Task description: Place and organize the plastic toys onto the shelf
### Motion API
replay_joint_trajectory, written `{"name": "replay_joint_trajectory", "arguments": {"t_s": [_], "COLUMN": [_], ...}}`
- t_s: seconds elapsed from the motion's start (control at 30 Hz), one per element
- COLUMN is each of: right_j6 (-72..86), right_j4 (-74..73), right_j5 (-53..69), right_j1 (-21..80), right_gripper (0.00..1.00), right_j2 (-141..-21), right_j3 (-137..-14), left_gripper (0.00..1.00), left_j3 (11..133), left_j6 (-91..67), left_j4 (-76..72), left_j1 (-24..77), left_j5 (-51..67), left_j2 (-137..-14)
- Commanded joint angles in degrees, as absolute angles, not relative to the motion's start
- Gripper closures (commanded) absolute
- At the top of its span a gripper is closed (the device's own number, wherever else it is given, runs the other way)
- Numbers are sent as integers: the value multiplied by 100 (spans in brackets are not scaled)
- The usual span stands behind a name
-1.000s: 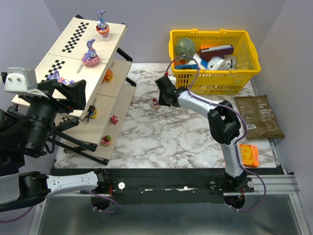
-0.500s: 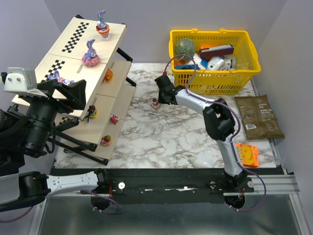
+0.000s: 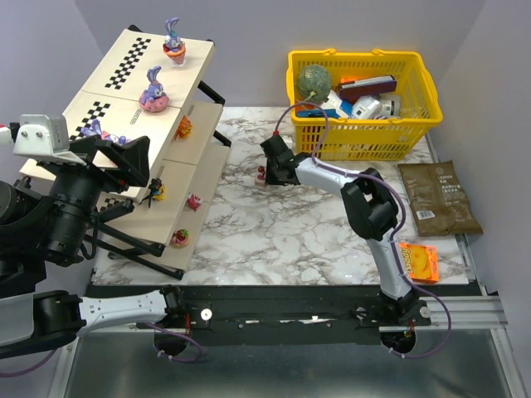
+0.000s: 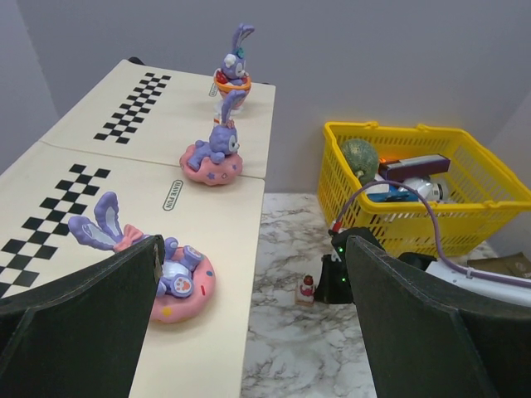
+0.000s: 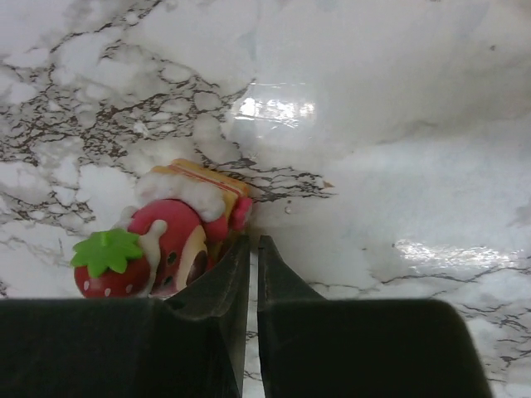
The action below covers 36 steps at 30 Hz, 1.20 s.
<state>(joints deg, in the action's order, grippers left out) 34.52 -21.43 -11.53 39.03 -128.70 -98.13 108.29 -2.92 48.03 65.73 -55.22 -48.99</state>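
Note:
A small red strawberry figurine stands on the marble tabletop, just left of my right gripper. That gripper is shut and empty; its left finger touches the toy's side. In the top view the toy sits against the gripper. My left gripper is open and empty, held above the shelf's left part. Purple rabbits sit on the top tier; another lies on a pink doughnut. Small toys sit on lower tiers.
A yellow basket holding a green ball and boxes stands at the back right. A brown packet and an orange packet lie at the right edge. The marble tabletop spans the middle.
My right gripper has slid a little left and nearer, up against the strawberry figurine. The left arm has shifted slightly.

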Motion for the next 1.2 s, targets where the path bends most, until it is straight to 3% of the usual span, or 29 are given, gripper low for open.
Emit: {"name": "replay_joint_trajectory", "arguments": {"t_s": [0.0, 0.37, 0.47, 0.6, 0.8, 0.97, 1.17], "right_j6": [3481, 3419, 3279, 2980, 2461, 2399, 2347], "right_j4": [-1881, -1872, -1872, -1609, -1433, -1433, -1468], "right_j5": [-853, -1090, -1099, -985, -642, -642, -501], "right_j1": [4052, 4078, 4087, 4078, 4078, 4078, 4078], "right_gripper": [84, 82, 71, 43, 26, 25, 33], "right_j2": [-12718, -12183, -11937, -11760, -12058, -12383, -12700], "right_j3": [-9721, -9273, -9044, -8851, -9342, -9755, -10195], "left_gripper": [1, 1, 1, 1, 1, 1, 1], "left_j3": [10802, 10828, 10811, 10811, 10837, 10846, 10863], "left_j6": [-360, -404, -404, -378, -308, -316, -299], "left_j4": [4755, 4790, 4773, 4720, 4720, 4711, 4711], "left_j1": [6565, 6565, 6565, 6565, 6565, 6557, 6565], "left_j5": [-5467, -5440, -5449, -5458, -5475, -5484, -5493], "left_j2": [-4834, -4764, -4755, -4764, -4851, -4878, -4895]}}
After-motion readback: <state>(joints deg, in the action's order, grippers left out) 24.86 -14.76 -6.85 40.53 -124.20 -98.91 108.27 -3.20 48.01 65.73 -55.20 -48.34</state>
